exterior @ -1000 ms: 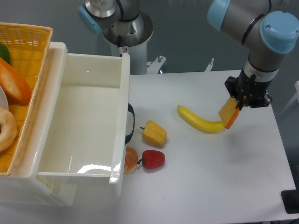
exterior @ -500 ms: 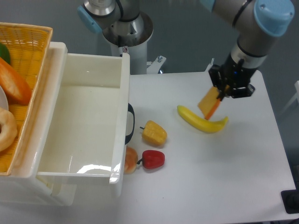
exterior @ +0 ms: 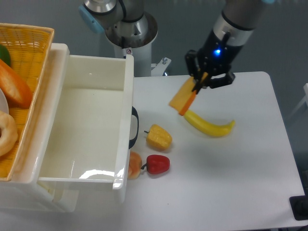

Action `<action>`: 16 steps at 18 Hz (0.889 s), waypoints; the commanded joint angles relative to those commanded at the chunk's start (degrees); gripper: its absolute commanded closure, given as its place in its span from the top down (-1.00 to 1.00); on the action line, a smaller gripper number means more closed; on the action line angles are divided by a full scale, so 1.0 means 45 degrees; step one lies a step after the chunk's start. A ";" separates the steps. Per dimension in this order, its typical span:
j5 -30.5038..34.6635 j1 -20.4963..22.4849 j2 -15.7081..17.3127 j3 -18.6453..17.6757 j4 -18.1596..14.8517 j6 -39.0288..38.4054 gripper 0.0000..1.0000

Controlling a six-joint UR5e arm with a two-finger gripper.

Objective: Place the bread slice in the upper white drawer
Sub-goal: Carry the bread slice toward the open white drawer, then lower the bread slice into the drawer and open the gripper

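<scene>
The bread slice (exterior: 182, 99), flat and yellow-orange with a darker orange edge, hangs tilted from my gripper (exterior: 198, 84), which is shut on its upper end. It is held in the air above the table, over the left end of a banana. The upper white drawer (exterior: 84, 125) stands pulled open at the left, its inside bare, with a dark handle (exterior: 134, 127) on its front. The slice is well to the right of the drawer's front wall.
A banana (exterior: 209, 125) lies on the table below the gripper. A yellow-orange bell pepper (exterior: 159, 137), a red pepper (exterior: 157, 164) and a small orange fruit (exterior: 134, 165) lie by the drawer's front. A wicker basket (exterior: 21, 72) with a loaf sits at far left.
My gripper has carried the bread slice up and to the left, from the table's right side to above the banana's left end, closer to the drawer.
</scene>
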 joint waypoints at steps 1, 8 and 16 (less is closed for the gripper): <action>-0.0352 -0.0059 0.0039 0.0000 0.0000 -0.0236 -1.00; -0.1915 -0.0235 0.0390 -0.0156 0.0000 -0.1799 -1.00; -0.2622 -0.1308 0.0449 -0.0819 0.2027 -0.3382 -1.00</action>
